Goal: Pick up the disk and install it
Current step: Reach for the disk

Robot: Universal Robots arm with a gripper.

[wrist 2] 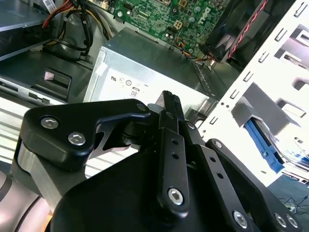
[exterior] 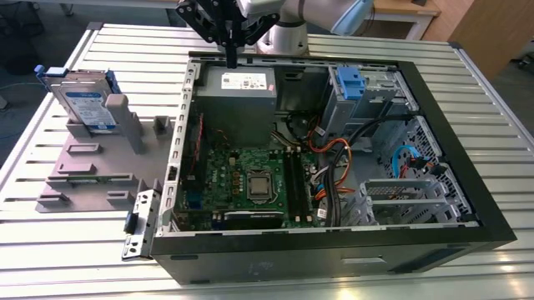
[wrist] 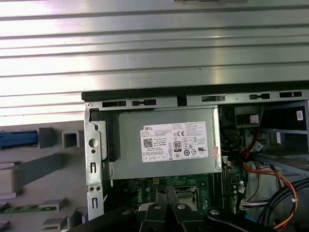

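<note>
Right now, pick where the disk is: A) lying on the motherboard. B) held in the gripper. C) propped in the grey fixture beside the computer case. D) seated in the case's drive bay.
C: the disk stands in the grey fixture on the exterior view's left of the computer case, apart from the gripper over the power supply.

Counting off now: one open black computer tower case (exterior: pixel 334 250), one grey metal power-supply box (exterior: pixel 237 94) with white sticker, one green motherboard (exterior: pixel 242 169), one label-faced metal disk (exterior: pixel 87 106) in blue rails, one bright blue plastic caddy clip (exterior: pixel 349 81), one grey plastic fixture tray (exterior: pixel 92 164), one black gripper (exterior: pixel 230 62), one slatted metal table (exterior: pixel 67 250).
</note>
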